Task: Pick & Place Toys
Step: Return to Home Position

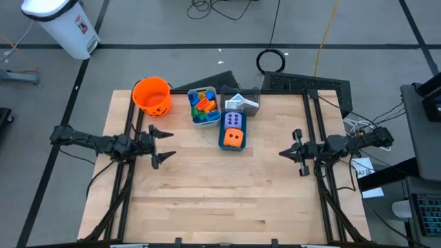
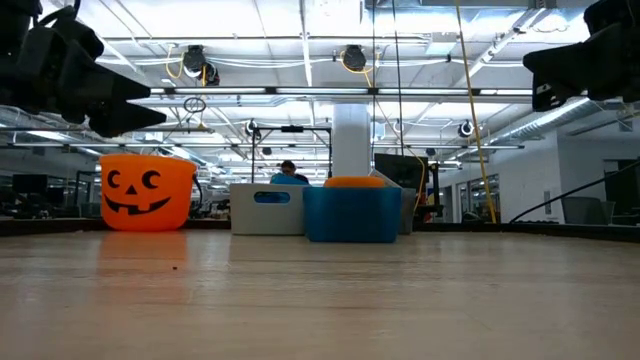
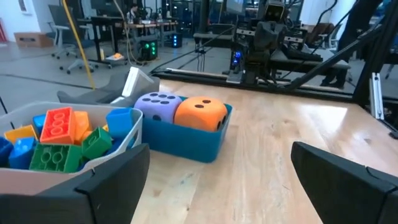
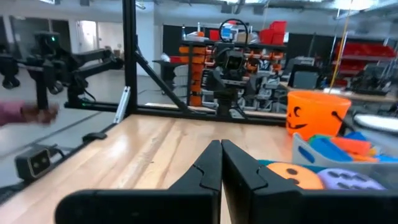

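The toys lie in bins at the table's far middle. Multicoloured plastic blocks fill a grey bin. A purple die and an orange dotted die sit in a blue bin. Thick white block-like shapes lie in a second grey bin behind it. My left gripper hovers open at the table's left, pointing level toward the bins with nothing between its fingers. My right gripper hovers shut at the table's right, pointing toward the table's left, and holds nothing.
An orange pumpkin-face bucket stands at the far left, beside the grey bin of blocks. Bare wood stretches between the two grippers and across the near half of the table. A person's hand shows beyond the table's edge.
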### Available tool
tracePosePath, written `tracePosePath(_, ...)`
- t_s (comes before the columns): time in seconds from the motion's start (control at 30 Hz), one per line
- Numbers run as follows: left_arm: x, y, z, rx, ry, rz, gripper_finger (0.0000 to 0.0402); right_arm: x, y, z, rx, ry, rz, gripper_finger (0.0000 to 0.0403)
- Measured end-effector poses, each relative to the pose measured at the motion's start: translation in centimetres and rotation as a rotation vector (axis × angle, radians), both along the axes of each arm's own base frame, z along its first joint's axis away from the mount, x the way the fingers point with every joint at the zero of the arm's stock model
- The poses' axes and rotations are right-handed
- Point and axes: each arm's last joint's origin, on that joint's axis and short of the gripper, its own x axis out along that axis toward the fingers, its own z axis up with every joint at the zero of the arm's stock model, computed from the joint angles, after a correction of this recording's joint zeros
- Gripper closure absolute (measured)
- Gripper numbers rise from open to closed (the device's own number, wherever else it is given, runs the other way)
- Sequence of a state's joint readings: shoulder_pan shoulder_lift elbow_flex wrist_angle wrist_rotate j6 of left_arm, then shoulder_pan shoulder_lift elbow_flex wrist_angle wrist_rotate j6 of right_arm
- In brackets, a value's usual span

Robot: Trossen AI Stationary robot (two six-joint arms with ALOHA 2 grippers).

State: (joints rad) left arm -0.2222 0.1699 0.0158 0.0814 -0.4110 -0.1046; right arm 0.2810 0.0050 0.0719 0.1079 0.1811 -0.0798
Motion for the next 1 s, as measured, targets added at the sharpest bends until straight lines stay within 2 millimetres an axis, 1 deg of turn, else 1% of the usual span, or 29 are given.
tracePosePath(0.13,0.00,0.00,0.00,0.042,0.008,-0.002,0.0005,0.03,0.01,-0.07,0.055,0.013,0.006,0.0403)
tracePosePath(1.0,0.00,0.00,0.00,0.047,0.009,-0.002,0.0005,0.04,0.01,-0.11,0.057,0.017,0.006,0.0403)
